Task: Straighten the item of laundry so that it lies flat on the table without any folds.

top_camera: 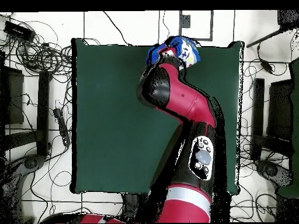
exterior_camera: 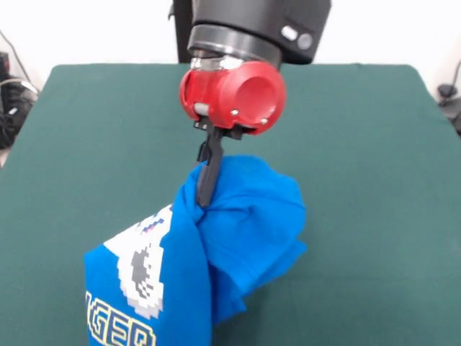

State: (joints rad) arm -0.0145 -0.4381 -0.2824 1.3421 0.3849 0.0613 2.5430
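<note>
The item of laundry [exterior_camera: 238,231], a bright blue T-shirt with white lettering and a white-grey pixel graphic, hangs bunched from my gripper [exterior_camera: 207,189] in the front view. The black fingers are shut on a fold of it near the top, and the cloth is lifted and draped in folds, with its lower part running out of the picture's bottom. In the overhead view the shirt [top_camera: 182,48] shows near the table's far edge, mostly hidden by my arm; the gripper itself is hidden there. The table [exterior_camera: 374,180] is covered with dark green cloth.
My red and black arm [top_camera: 181,99] reaches across the right part of the table [top_camera: 111,116] in the overhead view. Cables and stands [top_camera: 35,70] lie on the floor around the table's sides.
</note>
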